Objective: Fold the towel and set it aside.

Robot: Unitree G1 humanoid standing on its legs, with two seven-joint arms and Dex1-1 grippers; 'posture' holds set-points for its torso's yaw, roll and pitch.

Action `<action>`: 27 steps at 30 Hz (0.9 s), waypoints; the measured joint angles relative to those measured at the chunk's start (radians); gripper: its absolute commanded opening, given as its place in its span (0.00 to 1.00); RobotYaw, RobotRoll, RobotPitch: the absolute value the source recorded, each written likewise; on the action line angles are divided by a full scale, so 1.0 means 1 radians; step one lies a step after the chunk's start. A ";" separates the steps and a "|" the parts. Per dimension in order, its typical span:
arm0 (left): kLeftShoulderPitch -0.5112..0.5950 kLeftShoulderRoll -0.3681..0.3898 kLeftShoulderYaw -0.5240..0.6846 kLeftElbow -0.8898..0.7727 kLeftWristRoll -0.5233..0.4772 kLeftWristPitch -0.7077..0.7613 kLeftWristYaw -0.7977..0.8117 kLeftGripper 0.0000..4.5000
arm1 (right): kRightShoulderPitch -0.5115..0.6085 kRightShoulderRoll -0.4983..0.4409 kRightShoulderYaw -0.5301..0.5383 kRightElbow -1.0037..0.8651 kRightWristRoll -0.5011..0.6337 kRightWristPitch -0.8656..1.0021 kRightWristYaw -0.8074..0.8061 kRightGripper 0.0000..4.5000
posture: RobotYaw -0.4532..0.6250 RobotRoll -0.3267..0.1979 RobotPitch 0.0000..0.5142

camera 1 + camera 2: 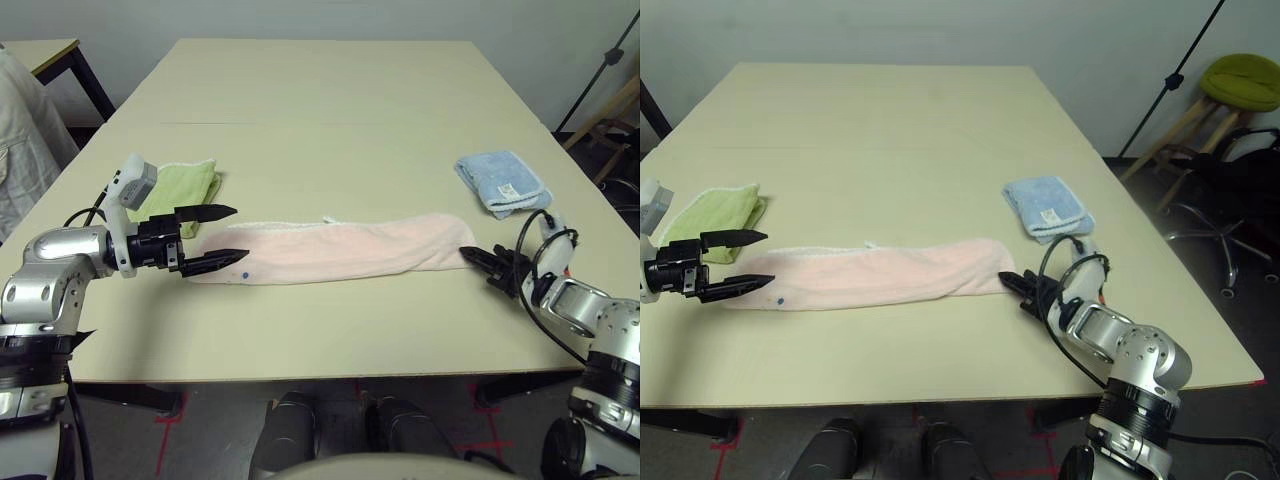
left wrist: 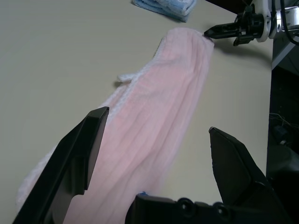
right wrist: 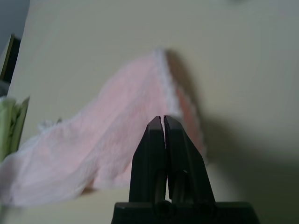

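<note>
Pink towel (image 1: pixel 335 252): folded into a long narrow strip, lying flat across the near part of the table (image 1: pixel 320 110). Left gripper (image 1: pixel 222 235): fingers spread wide, straddling the strip's left end. Right gripper (image 1: pixel 468 254): fingers pressed together, empty, tips at the strip's right end. Yellow-green folded cloth (image 1: pixel 180 187): just beyond the left end. Light-blue folded cloth (image 1: pixel 502 182): beyond the right end.

Even indoor light, soft shadows, blurry right wrist view

A plain pale wall (image 1: pixel 940 30) stands behind the table (image 1: pixel 890 120); a green stool (image 1: pixel 1243 82) and perhaps an office chair (image 1: pixel 1230 200) sit beside it.
</note>
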 measured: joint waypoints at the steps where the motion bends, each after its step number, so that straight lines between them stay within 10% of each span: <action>1: -0.005 -0.002 -0.006 0.003 0.000 0.000 0.000 1.00 | 0.010 0.003 -0.002 -0.009 0.000 -0.028 -0.003 0.01 | 0.51 0.62 0.19; 11: -0.047 -0.002 -0.032 0.043 0.001 0.001 -0.016 1.00 | 0.084 0.010 -0.060 -0.090 0.127 -0.032 -0.052 0.04 | 0.49 0.62 0.21; 23: -0.051 -0.001 -0.044 0.070 0.004 0.001 -0.029 1.00 | 0.183 -0.195 -0.158 -0.136 0.594 0.278 -0.196 0.94 | 0.48 0.62 0.24; 27: -0.055 -0.002 -0.054 0.075 0.006 0.002 -0.029 1.00 | 0.190 -0.209 -0.119 -0.105 0.760 0.273 -0.330 0.99 | 0.49 0.62 0.25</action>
